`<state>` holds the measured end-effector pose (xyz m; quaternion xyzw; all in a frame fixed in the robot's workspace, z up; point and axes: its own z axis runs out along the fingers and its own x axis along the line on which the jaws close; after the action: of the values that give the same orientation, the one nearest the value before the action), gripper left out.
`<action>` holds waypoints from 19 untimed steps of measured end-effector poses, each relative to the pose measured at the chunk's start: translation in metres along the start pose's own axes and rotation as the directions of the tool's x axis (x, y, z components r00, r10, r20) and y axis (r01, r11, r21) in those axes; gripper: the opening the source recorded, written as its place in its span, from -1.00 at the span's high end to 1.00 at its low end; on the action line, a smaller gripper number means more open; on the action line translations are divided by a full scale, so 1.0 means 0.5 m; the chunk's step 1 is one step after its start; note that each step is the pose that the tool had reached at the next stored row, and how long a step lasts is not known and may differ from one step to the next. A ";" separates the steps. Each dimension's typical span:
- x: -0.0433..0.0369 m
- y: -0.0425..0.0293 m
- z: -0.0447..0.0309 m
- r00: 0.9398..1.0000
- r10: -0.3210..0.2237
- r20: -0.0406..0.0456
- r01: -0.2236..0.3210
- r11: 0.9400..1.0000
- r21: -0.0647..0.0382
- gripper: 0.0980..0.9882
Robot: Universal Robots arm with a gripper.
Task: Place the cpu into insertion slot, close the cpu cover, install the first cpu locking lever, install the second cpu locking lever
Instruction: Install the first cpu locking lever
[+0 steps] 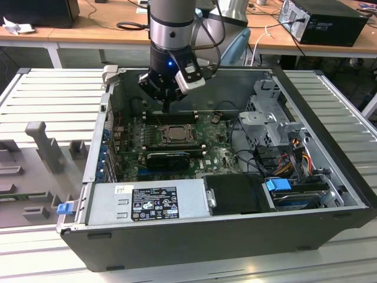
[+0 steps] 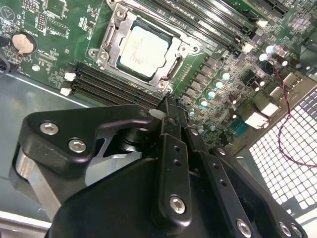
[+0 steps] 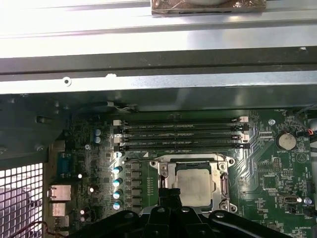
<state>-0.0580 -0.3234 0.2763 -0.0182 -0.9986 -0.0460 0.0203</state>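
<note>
The arm (image 1: 171, 29) hangs straight down into the open computer case (image 1: 235, 236) with its wrist upright. The gripper (image 1: 166, 108) points at the green board (image 1: 221, 150). Its tip is over the long black memory slots (image 1: 185, 117), just beyond the socket (image 1: 152, 138) on the side toward the case's far wall. I cannot tell whether it touches the board. The fingers are pressed together into one narrow black point with nothing between them.

The exterior view takes in the whole case. A grey power supply box (image 1: 147, 200) runs along the near wall, a black card (image 1: 168, 158) lies just in front of the socket, and the case rests on a slatted table (image 1: 53, 88). The second wrist view is much closer. It puts the gripper (image 2: 170, 101) tip near one corner of the socket frame, and it also shows a coin battery (image 2: 24, 43) and a thin red wire (image 2: 292, 114). The first wrist view looks past the gripper (image 3: 171, 192) toward the metal case wall (image 3: 148, 84), with the memory slots (image 3: 181, 133) between that wall and the socket.

The cpu (image 2: 144, 49) sits flat in the socket, a pale silver-grey square. The cover (image 2: 111, 47), a bright silver metal frame, lies down around it, and the chip shows through its square cut-out. The first wrist view shows the same cpu (image 3: 194, 186) and cover (image 3: 171, 171).
</note>
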 end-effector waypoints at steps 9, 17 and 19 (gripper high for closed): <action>0.010 -0.001 0.002 1.000 0.000 0.000 0.000 1.000 -0.004 0.98; 0.017 -0.001 0.003 1.000 0.000 0.000 0.000 1.000 -0.007 0.98; 0.023 -0.001 0.003 1.000 -0.001 0.000 0.001 1.000 -0.007 0.98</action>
<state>-0.0697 -0.3234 0.2751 -0.0179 -0.9984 -0.0496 0.0204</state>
